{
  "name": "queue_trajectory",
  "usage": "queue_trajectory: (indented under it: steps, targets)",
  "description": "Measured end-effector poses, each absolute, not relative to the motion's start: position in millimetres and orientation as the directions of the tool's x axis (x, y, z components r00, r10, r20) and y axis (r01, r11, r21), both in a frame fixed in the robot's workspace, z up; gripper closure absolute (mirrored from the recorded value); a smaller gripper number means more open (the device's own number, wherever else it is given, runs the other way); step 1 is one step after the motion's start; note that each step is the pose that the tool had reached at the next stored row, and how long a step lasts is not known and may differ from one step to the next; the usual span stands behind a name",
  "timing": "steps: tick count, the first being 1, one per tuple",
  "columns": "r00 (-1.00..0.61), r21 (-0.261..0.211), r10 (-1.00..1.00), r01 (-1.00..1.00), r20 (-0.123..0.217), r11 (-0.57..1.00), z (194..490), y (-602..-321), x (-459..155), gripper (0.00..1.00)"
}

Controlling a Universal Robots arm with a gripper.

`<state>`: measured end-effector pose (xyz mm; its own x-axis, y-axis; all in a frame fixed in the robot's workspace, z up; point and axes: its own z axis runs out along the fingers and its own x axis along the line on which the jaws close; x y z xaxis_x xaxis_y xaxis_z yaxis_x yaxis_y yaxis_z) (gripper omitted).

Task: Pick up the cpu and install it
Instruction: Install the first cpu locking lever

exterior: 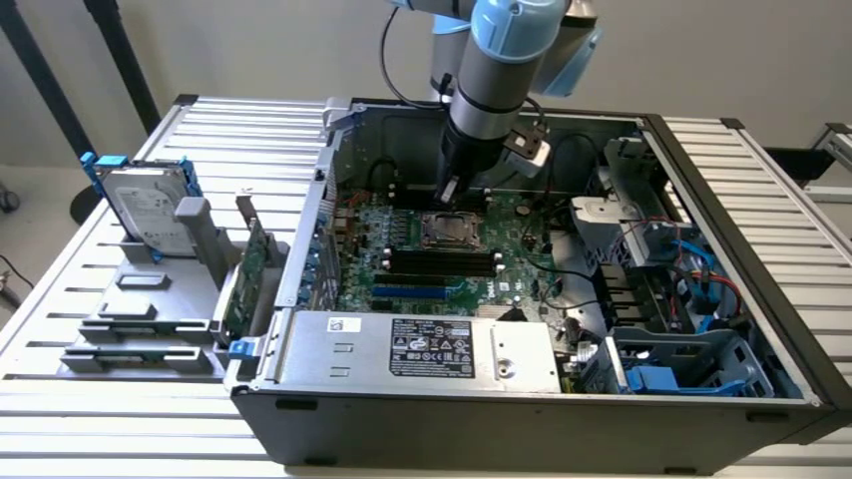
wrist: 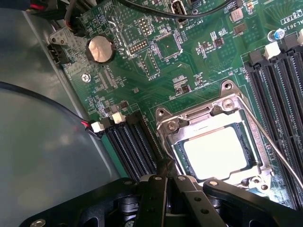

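— Where's the cpu (wrist: 220, 152)?

— Seated flat inside the socket frame (wrist: 165, 124) on the green motherboard (wrist: 199, 71), pale metal lid up. Ringed by the frame's metal border on all sides. Seen from the exterior view too, as a small square in the socket (exterior: 446, 231) near the middle of the board.

— And the gripper (wrist: 166, 182)?

— Closed, fingers pressed together, nothing held between them. Hangs just above the socket's edge, beside the cpu rather than over its middle. No clear contact with the lid. In the exterior view, comes straight down from the arm (exterior: 490, 90) into the open computer case (exterior: 745, 249), tip (exterior: 450, 194) right over the far side of the socket.

— Anything loose around the socket?

— A thin metal retention lever (wrist: 277, 151) running diagonally alongside the frame, next to the black memory slots (wrist: 279, 80). More black slots (wrist: 130, 144) on the socket's other side. A round coin battery (wrist: 100, 49) farther off on the board.

— Outside the case?

— On the exterior view's left, a grey rack (exterior: 147, 299) on the slatted table (exterior: 80, 259), carrying a silver hard drive (exterior: 144, 212) with blue rails, standing on edge. A green expansion card (exterior: 243, 279) upright beside it. Power supply (exterior: 426, 349) with a label along the case's near edge.
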<state>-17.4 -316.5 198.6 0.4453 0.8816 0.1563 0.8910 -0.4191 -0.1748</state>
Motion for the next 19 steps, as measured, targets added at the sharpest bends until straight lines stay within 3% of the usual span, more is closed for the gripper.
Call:
queue_trajectory:
  steps: [19]
  targets:
    - [0.445, -0.174, 0.882, 0.891, 0.157, -0.419, 196.2, -316.9, -13.4, 0.89]
